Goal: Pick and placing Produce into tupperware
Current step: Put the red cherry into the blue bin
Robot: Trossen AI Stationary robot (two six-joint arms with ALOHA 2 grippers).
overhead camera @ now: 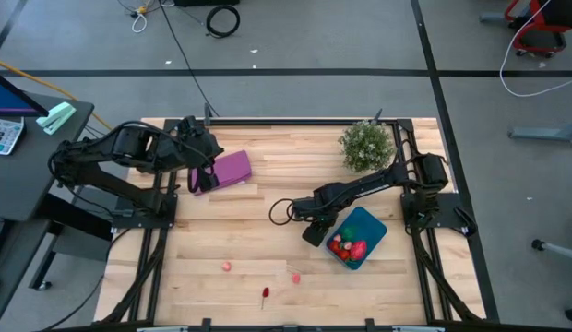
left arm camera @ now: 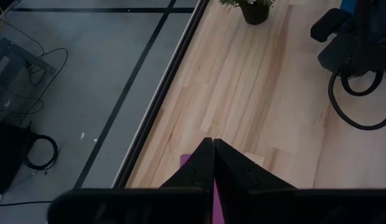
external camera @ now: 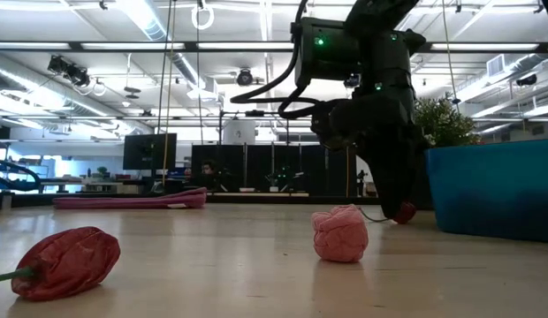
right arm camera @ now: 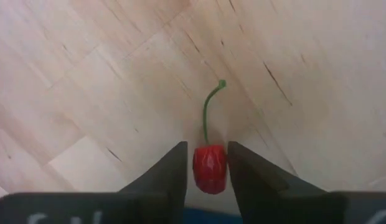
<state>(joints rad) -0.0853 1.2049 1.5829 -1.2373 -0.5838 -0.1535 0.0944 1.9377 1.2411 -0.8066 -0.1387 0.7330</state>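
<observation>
Right claw was down on the table with its fingers clamped on a little red cherry, right beside the tub already holding some produce, while the left claw sat pinched shut over the purple thing.

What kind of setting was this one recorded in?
Probably a robotics lab or open workshop: a wooden table on a framed rig, loose cables on a grey taped floor, monitors and exposed ceiling lights behind.
</observation>
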